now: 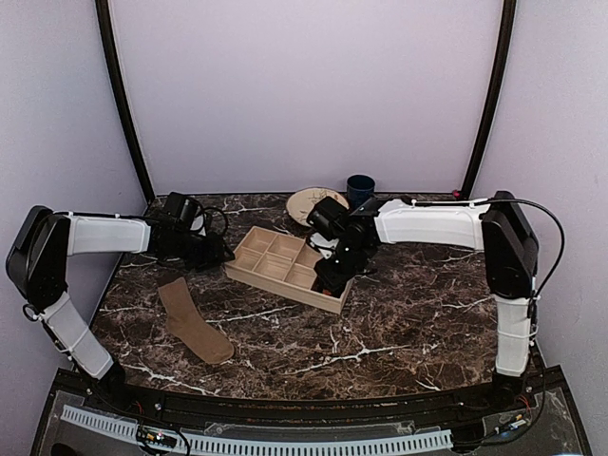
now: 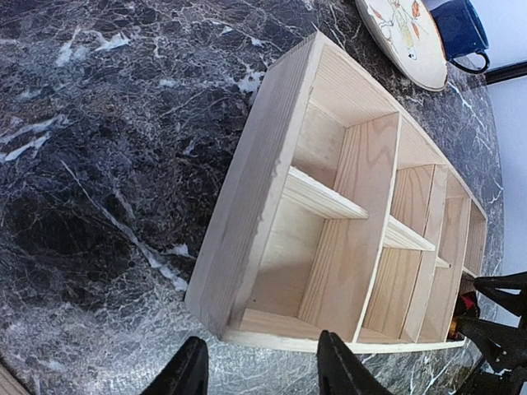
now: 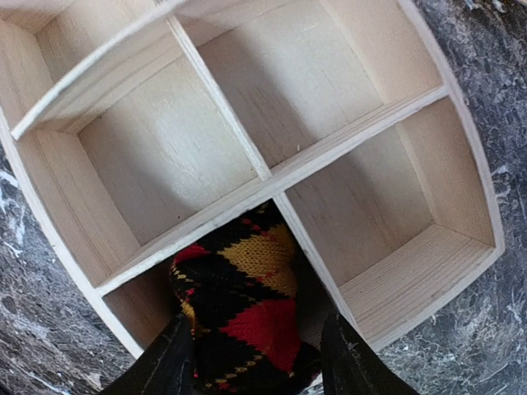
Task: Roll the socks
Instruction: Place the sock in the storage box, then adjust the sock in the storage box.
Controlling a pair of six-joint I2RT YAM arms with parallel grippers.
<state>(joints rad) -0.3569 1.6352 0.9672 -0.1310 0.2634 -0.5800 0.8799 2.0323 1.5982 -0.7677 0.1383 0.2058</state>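
No letters or brand can be read anywhere; the plate (image 2: pixel 403 37) carries a coloured drawing, too small to make out, and the blue mug (image 2: pixel 457 25) beside it is plain.

The right arm has its elbow high at the right side; its white forearm stretches to the left and the wrist bends down over the right end of the wooden tray (image 2: pixel 247 189). The right gripper (image 3: pixel 255 325) reaches into one compartment next to the tray's outer wall; its two black fingers (image 3: pixel 169 362) stand loosely on both sides of the rolled sock (image 3: pixel 247 304), a bundle with black, red and yellow diamonds; this sock sits inside that compartment.

The left arm has its elbow high at the left; the forearm goes to the right, and the left gripper (image 2: pixel 262 344) hangs low just beside the left end of the tray; its fingers stand apart with only the marble table (image 1: pixel 399 323) between them.

The tan sock (image 1: pixel 195 323) lies flat and unrolled on the table, near the left arm and apart from the tray.
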